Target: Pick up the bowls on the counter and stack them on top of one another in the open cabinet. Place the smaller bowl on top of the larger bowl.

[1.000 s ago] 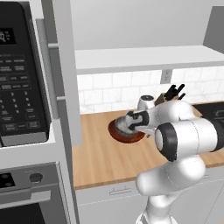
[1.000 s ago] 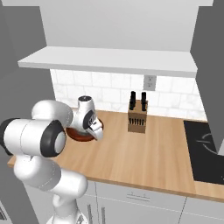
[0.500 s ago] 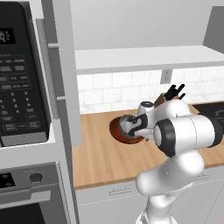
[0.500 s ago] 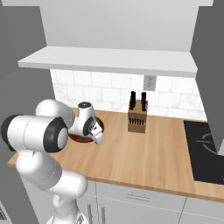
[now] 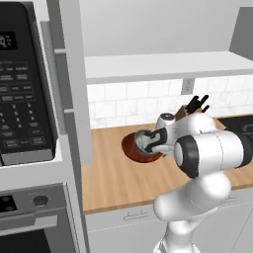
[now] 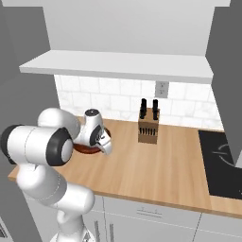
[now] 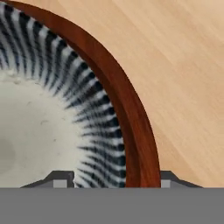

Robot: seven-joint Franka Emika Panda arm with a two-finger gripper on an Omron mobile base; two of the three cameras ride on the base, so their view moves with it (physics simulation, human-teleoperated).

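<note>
Jaws stand partly apart, straddling the rim of the larger bowl (image 7: 127, 109), one fingertip inside and one outside (whether they pinch it yet I cannot tell). That brown bowl sits on the counter (image 6: 160, 165) at the gripper (image 5: 148, 143), its rim running straight through the gap. Overhead, the open cabinet (image 6: 118, 66) shelf is the likely obstacle on lifting. A knife block (image 6: 148, 125) stands well apart.

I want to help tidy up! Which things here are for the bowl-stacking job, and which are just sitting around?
For the job: larger bowl, counter, open cabinet, gripper astride the bowl's rim.
Just sitting around: knife block, microwave, oven, stovetop.
</note>
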